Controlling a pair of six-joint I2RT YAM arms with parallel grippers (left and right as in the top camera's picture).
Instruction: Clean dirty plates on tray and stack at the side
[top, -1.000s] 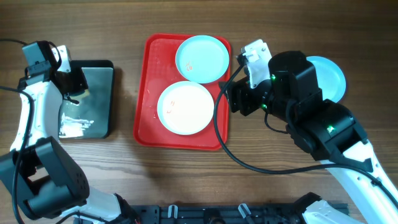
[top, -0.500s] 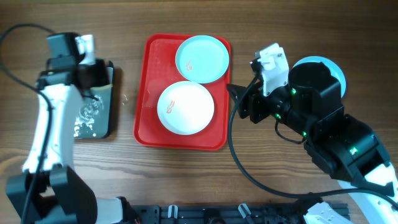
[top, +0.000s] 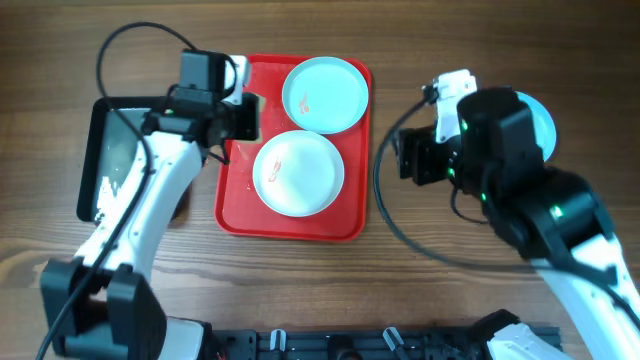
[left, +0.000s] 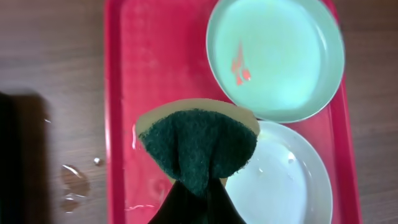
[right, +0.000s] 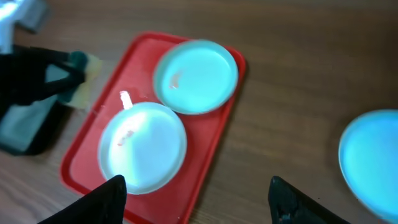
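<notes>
The red tray (top: 235, 200) holds a pale turquoise plate (top: 325, 95) with red smears at the back and a whiter plate (top: 298, 172) in front of it. A third turquoise plate (top: 541, 118) lies on the table at the right, partly hidden under my right arm. My left gripper (top: 247, 118) is shut on a green and yellow sponge (left: 199, 146) over the tray's (left: 155, 62) left part, beside both plates (left: 277, 56) (left: 289, 186). My right gripper (right: 202, 199) is open and empty, above the table right of the tray (right: 208, 171).
A black tray (top: 100, 150) with a wet shiny base lies left of the red tray. Water drops (left: 71, 183) lie on the wood between them. The right wrist view shows the side plate (right: 373, 162) at its right edge.
My left gripper has moved right from the black tray to over the red tray's left part, carrying the sponge. My right gripper has drawn back to the right, away from the tray.
</notes>
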